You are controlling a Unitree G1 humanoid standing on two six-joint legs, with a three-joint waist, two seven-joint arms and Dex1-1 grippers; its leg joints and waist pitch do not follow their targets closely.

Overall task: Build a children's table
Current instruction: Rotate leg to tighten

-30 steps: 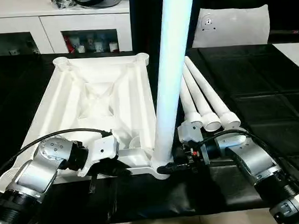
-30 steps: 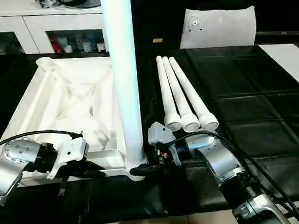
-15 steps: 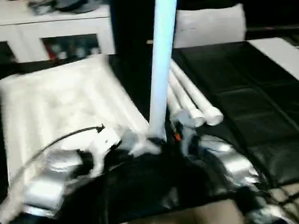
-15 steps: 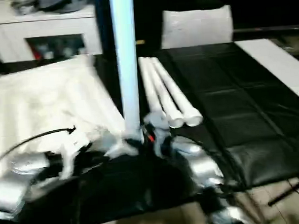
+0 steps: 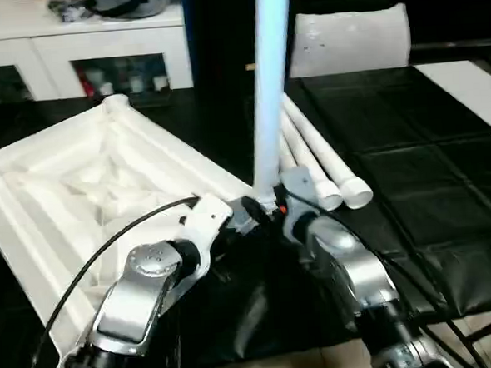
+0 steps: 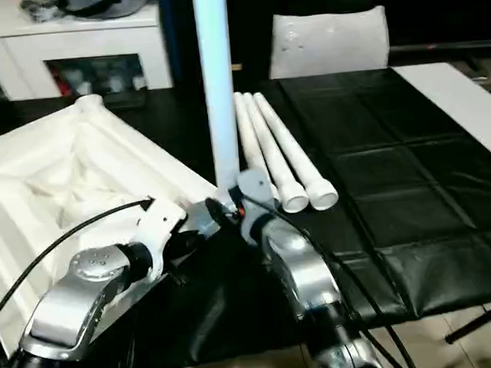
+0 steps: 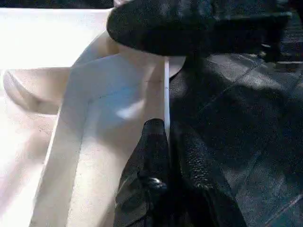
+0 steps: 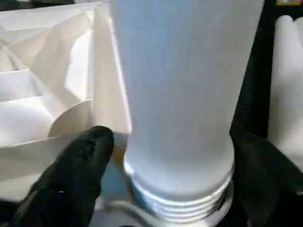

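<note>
The white table top [image 5: 79, 186] lies ribbed side up on the black surface, turned at an angle. One white leg [image 5: 269, 91] stands upright in its near right corner socket, threads showing at its base [image 8: 180, 198]. My right gripper [image 5: 270, 206] is open around the upright leg just above the socket, a black finger [image 8: 75, 175] on either side. My left gripper [image 5: 235, 216] is beside it, shut on the top's thin rim [image 7: 166, 94], which runs between its fingers [image 7: 151, 156]. Three more legs [image 5: 323, 162] lie side by side to the right.
A white cabinet [image 5: 79, 52] with shelves stands behind the work surface. A white bag [image 5: 349, 40] lies at the back right and a white board [image 5: 472, 78] at the far right edge. Cables run along both forearms.
The head camera has shifted. The table top has turned, its far end swinging left away from the lying legs, while both grippers stayed at the corner with the upright leg.
</note>
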